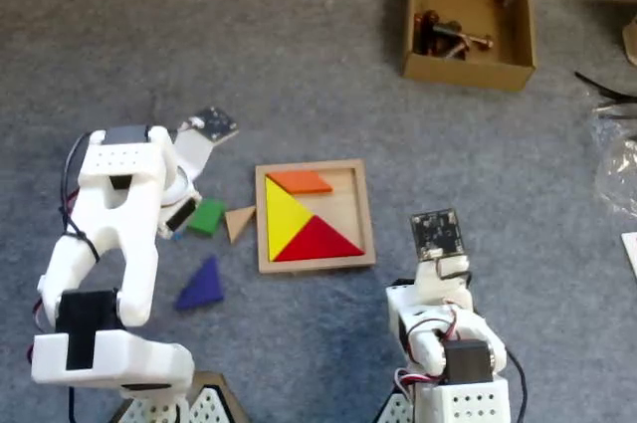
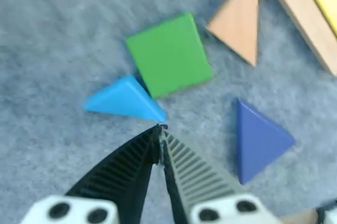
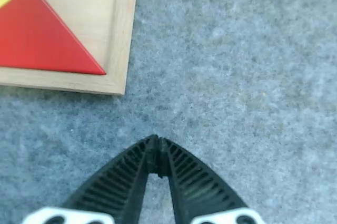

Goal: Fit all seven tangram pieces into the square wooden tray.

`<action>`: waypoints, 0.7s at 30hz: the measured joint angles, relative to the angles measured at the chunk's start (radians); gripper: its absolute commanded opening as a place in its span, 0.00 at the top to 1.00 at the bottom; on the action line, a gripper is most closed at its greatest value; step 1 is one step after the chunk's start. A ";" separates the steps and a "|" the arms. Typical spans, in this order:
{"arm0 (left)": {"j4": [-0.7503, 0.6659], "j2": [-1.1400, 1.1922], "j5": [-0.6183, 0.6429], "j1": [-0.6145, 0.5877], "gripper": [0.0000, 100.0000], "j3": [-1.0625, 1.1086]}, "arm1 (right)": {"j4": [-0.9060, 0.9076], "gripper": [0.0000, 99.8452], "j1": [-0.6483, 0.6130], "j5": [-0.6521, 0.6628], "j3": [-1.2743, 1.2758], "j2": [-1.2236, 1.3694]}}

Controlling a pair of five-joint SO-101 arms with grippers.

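The square wooden tray (image 1: 360, 206) holds an orange parallelogram (image 1: 300, 182), a yellow triangle (image 1: 283, 218) and a red triangle (image 1: 318, 241). Left of the tray on the carpet lie a tan triangle (image 1: 238, 221), a green square (image 1: 206, 216) and a dark blue triangle (image 1: 202, 285). In the left wrist view a light blue triangle (image 2: 125, 99) touches the green square (image 2: 169, 54), with the tan triangle (image 2: 239, 21) and dark blue triangle (image 2: 257, 139) nearby. My left gripper (image 2: 160, 129) is shut and empty, its tips just short of the light blue triangle. My right gripper (image 3: 157, 145) is shut and empty over bare carpet, off the tray's corner (image 3: 122, 45).
A cardboard box (image 1: 468, 25) with small items sits at the back right. Clear plastic (image 1: 617, 159) lies at the right edge. Grey carpet covers the table; open room lies right of the tray and behind it.
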 measured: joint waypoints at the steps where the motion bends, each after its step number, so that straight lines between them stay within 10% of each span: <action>1: -0.023 0.000 0.003 0.000 0.99 0.000 | 0.000 0.99 0.000 0.000 0.000 0.000; 21: -0.176 -0.002 0.198 0.057 0.83 0.009 | 0.000 0.99 0.000 0.000 0.000 0.000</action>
